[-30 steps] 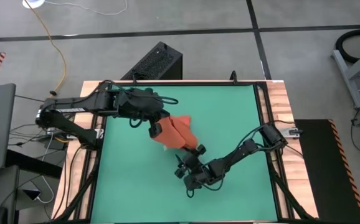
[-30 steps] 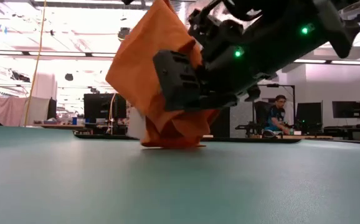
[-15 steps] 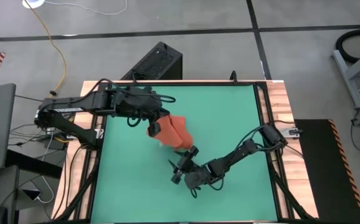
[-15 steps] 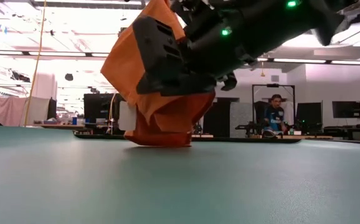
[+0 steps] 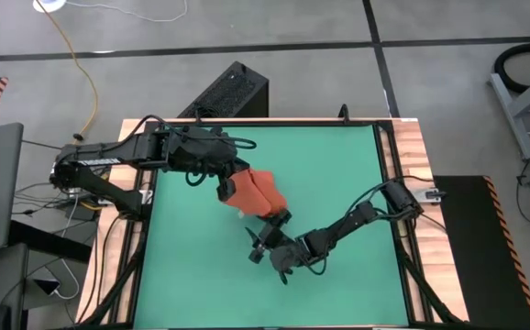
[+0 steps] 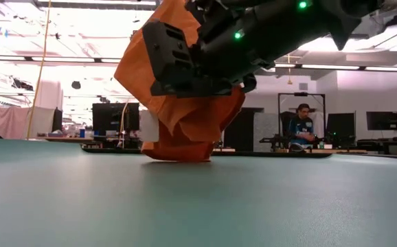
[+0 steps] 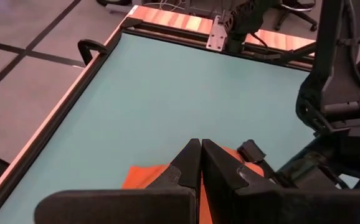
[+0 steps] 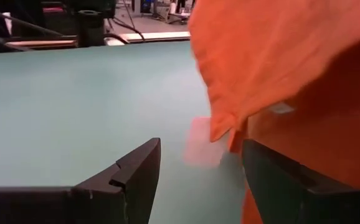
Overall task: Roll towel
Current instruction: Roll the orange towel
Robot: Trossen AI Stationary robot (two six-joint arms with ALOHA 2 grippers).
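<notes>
left gripper pinched tight on the towel, arm reaching in over the green mat, lifting the cloth so only its lower edge touches mat near centre. right gripper low, fingers spread, just beside the hanging towel, not gripping. in the low view the right arm blocks much of the cloth; white tag blurred.

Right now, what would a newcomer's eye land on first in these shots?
The orange-red towel, bunched and hanging over the middle of the green mat, its lower folds touching the surface. The left hand, shut on the towel's top edge, holds it up. The right hand sits open just beside the hanging cloth, low over the mat.
</notes>
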